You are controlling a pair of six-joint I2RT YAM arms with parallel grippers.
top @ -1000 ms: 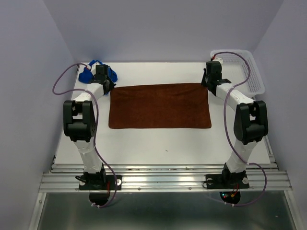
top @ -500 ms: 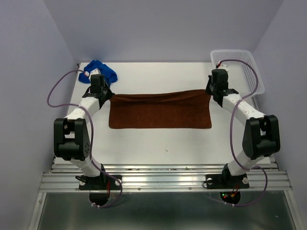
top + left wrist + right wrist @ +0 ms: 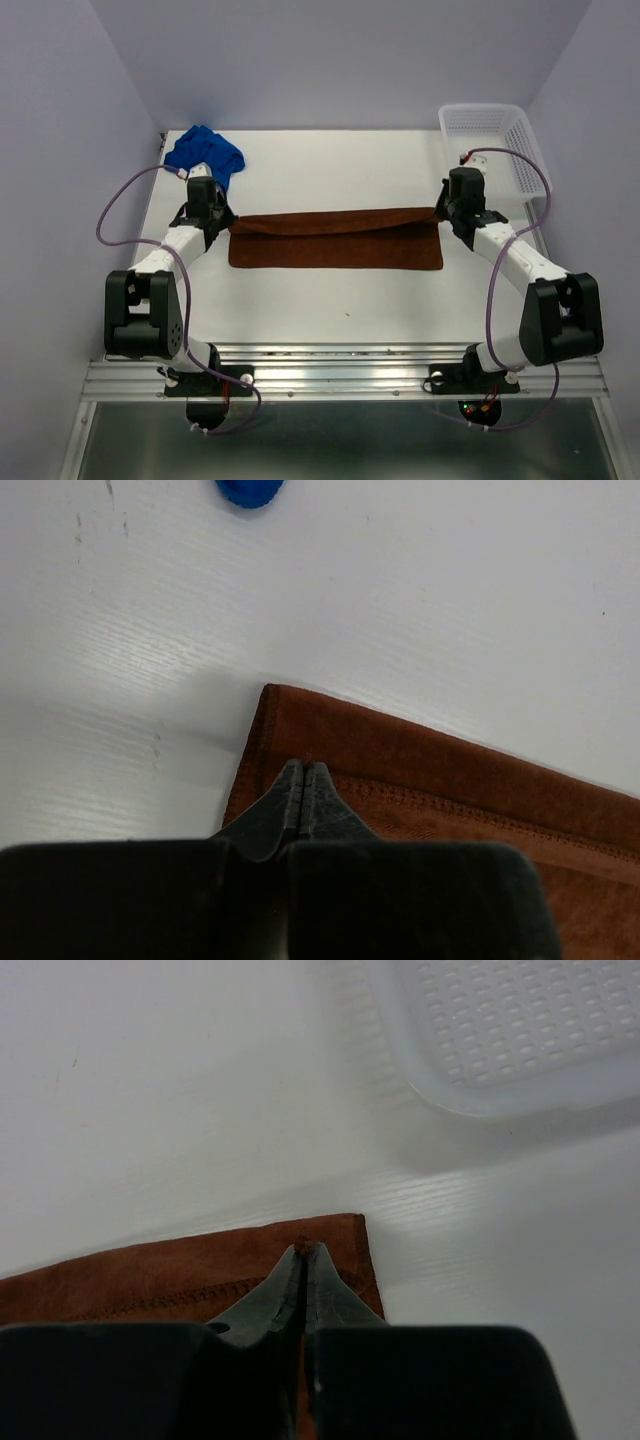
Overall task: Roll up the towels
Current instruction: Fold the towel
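The rust-brown towel [image 3: 335, 245] lies across the middle of the table, its far edge folded over toward me as a raised strip. My left gripper [image 3: 222, 222] is shut on the towel's far left corner [image 3: 300, 742]. My right gripper [image 3: 441, 213] is shut on the far right corner [image 3: 330, 1235]. The wrist views show each pair of fingers pinched together with brown cloth [image 3: 450, 780] beneath them. The royal blue towel [image 3: 204, 152] lies crumpled at the far left corner of the table, apart from both grippers; a bit of it shows in the left wrist view [image 3: 248, 490].
A white plastic mesh basket [image 3: 497, 140] stands at the far right, just beyond my right gripper; its rim shows in the right wrist view [image 3: 500, 1095]. Purple cables loop off both arms. The enclosure walls stand close on both sides.
Both grippers have pulled the towel's far edge toward me, folding it over the near part. The arms have drawn back and the blue towel is uncovered.
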